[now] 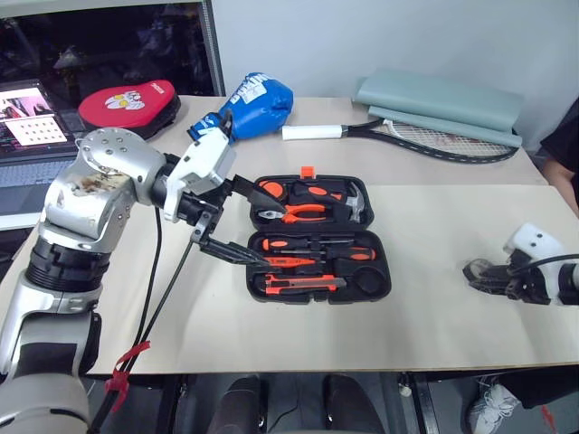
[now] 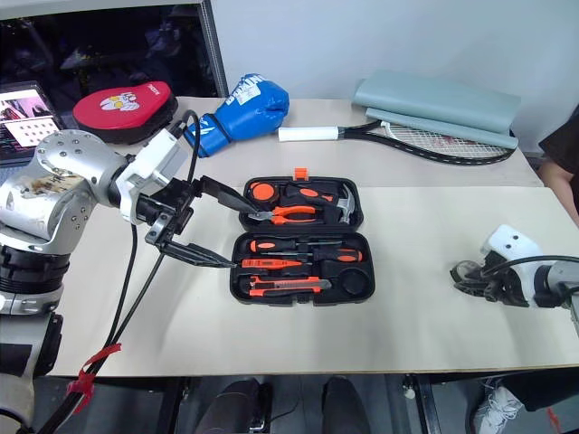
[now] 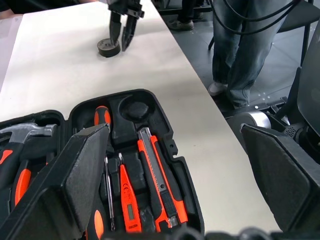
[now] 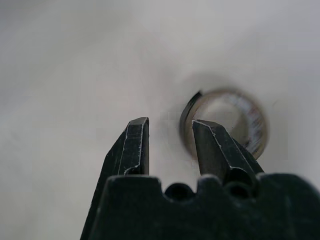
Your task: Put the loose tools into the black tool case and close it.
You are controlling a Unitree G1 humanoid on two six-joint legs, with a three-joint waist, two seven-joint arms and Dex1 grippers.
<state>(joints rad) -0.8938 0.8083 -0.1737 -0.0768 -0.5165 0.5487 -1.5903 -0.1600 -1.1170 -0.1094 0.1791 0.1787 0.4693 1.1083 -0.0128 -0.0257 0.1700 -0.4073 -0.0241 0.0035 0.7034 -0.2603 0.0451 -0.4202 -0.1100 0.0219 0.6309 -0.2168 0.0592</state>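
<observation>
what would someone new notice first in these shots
The open black tool case at the table's middle, its slots full of orange-handled tools. The left gripper hovers wide open at the case's left edge. Far right, the right gripper is down at a small black tape roll, one finger inside its ring.

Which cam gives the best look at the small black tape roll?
Left wrist view: the small black tape roll lies whole on the table, right gripper straddling its wall. Right wrist view shows it blurred behind one finger; eye views mostly hide it.
</observation>
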